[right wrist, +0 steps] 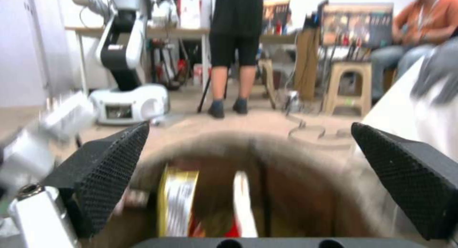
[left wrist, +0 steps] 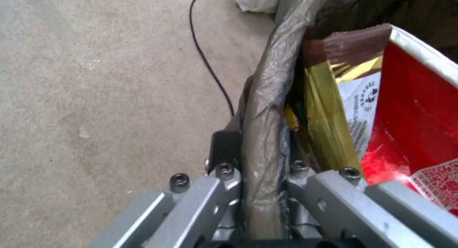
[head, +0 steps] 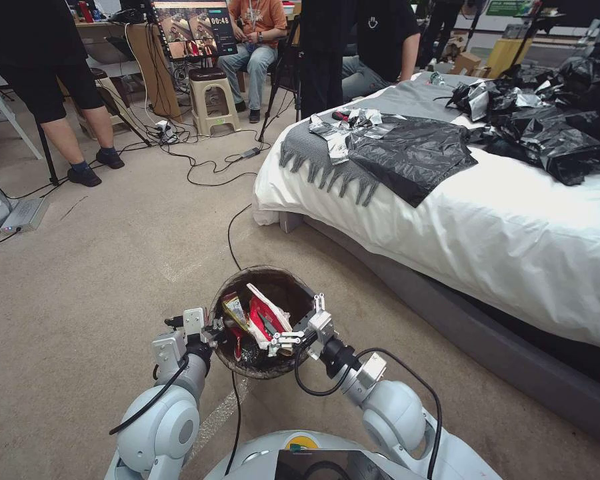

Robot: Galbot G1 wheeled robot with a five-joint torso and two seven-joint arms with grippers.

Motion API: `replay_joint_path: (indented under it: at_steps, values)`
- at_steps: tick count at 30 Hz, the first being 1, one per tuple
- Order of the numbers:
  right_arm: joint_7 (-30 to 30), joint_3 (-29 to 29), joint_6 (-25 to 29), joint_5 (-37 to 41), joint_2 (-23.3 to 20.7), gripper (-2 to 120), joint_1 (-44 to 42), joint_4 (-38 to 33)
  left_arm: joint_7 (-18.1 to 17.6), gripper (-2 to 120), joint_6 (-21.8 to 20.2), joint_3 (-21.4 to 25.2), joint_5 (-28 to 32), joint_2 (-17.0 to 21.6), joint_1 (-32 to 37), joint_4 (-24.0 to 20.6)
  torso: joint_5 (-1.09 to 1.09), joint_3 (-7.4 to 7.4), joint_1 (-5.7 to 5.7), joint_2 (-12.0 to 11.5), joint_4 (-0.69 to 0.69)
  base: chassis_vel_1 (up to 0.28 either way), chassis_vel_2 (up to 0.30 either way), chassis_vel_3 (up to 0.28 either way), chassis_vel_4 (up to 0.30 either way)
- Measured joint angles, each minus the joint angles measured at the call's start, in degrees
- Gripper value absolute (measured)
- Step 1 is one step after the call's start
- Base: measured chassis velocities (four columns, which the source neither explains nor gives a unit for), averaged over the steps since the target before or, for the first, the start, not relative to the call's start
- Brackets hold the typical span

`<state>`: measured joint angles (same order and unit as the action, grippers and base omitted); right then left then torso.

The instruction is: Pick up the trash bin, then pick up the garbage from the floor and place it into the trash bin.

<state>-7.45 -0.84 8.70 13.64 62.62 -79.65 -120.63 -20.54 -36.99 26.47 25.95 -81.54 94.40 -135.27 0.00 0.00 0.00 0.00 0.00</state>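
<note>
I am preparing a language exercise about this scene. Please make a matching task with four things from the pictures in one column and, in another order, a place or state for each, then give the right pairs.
Things:
1. left gripper
2. right gripper
3. yellow snack wrapper
4. black plastic bag

Places or states:
A. lies on the bed
B. open, above the bin's mouth
C. inside the trash bin
D. shut on the bin's lined rim

Right pairs: 1-D, 2-B, 3-C, 4-A
</note>
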Motion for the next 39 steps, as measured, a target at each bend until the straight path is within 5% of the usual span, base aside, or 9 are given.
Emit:
replay_joint_path:
  at_steps: [7, 20, 39]
  values:
    - [0.74, -4.01, 0.66, -1.89, 0.92, 100, 0.09, -6.27, 0.02, 4, 0.0, 0.14, -0.01, 0.06, -0.1, 0.27, 0.0, 0.0, 0.0, 0.0, 0.0, 0.0, 0.0, 0.0, 0.0]
    - [14.02, -8.37, 0.44, -13.58, 10.78, 100, -6.01, -7.57, 0.08, 4, 0.5, 0.98, 0.02, 0.0, -0.24, 0.32, -0.01, 0.0, 0.0, 0.0, -0.01, 0.0, 0.0, 0.0, 0.0]
    - [15.0, -8.92, 0.78, -13.29, 12.84, 100, -6.25, -5.21, 0.16, 4, 1.37, 1.4, 0.06, -0.08, -0.28, -0.39, 0.0, 0.0, 0.0, 0.0, 0.0, 0.016, 0.014, 0.017, 0.013]
